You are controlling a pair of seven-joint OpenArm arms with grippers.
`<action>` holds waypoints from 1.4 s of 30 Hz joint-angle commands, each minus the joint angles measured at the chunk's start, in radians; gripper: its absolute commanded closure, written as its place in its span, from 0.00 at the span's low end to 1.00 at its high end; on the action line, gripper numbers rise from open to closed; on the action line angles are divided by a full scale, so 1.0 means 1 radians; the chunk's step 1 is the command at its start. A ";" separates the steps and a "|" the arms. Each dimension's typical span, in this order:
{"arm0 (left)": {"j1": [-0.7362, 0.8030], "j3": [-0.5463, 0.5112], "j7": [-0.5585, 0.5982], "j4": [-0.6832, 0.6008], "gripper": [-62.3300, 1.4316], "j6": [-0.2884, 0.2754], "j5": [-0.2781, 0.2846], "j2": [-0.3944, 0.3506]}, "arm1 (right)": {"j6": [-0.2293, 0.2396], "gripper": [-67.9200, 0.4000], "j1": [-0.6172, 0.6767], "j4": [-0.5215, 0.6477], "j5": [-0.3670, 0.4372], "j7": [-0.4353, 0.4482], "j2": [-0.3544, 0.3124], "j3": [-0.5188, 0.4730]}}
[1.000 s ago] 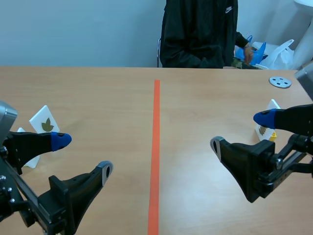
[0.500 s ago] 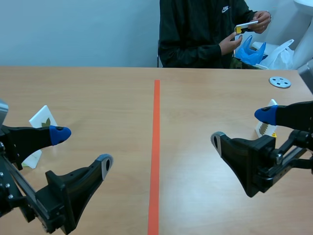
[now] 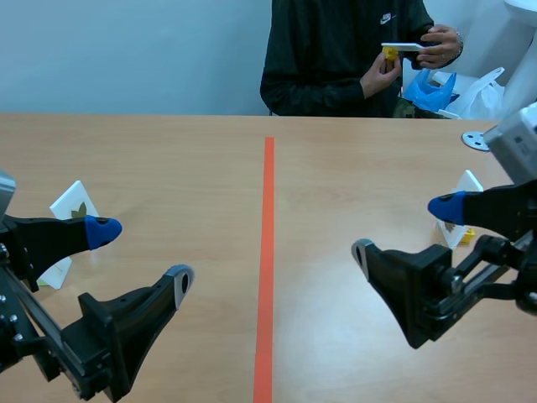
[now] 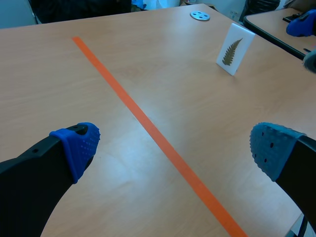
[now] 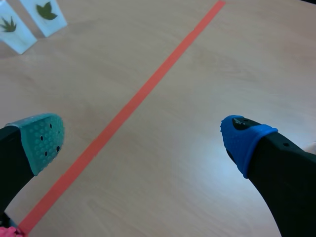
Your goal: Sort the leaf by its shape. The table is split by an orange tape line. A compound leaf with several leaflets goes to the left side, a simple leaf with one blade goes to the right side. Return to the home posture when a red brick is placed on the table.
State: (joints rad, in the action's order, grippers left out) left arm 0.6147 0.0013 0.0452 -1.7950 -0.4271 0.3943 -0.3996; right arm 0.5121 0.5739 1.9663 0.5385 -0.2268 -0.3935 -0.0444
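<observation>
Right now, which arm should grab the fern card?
Right, probably. The fern card stands close beside the open right gripper, on its side of the orange tape line; the left gripper, also open, would have to reach across.

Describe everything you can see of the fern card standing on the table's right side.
The fern card is a white, stiff-looking rectangular panel with some thickness. It bears a single dark green fern frond with many small leaflets running up its face. It stands upright on the wooden table, to the right of the orange tape line and not far from a grey disc. Nothing but the table touches it.
</observation>
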 commanded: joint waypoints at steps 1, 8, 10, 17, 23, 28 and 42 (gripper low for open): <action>-0.003 -0.004 0.013 -0.005 0.00 -0.003 0.010 0.000 | -0.011 0.00 -0.014 0.000 0.010 0.012 -0.011 -0.002; -0.003 -0.004 0.010 -0.005 0.00 -0.002 0.010 0.000 | -0.019 0.00 -0.014 0.000 0.007 0.012 -0.011 0.000; -0.003 -0.004 0.010 -0.005 0.00 -0.002 0.010 0.000 | -0.019 0.00 -0.014 0.000 0.007 0.012 -0.011 0.000; -0.003 -0.004 0.010 -0.005 0.00 -0.002 0.010 0.000 | -0.031 0.00 -0.014 0.000 0.001 0.011 -0.011 0.000; -0.003 -0.004 0.010 -0.005 0.00 -0.002 0.009 0.000 | -0.045 0.00 -0.014 0.000 -0.015 0.012 -0.011 0.000; -0.003 -0.004 0.008 -0.005 0.00 -0.002 0.006 0.000 | -0.045 0.00 -0.014 0.000 -0.015 0.012 -0.011 0.000; -0.003 -0.004 0.006 -0.005 0.00 -0.006 -0.056 0.000 | -0.045 0.00 -0.014 0.000 -0.015 0.012 -0.011 0.000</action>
State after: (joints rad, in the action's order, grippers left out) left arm 0.6147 0.0013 0.0349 -1.7950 -0.4271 0.3347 -0.3996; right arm 0.4675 0.5739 1.9640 0.5198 -0.2264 -0.3935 -0.0372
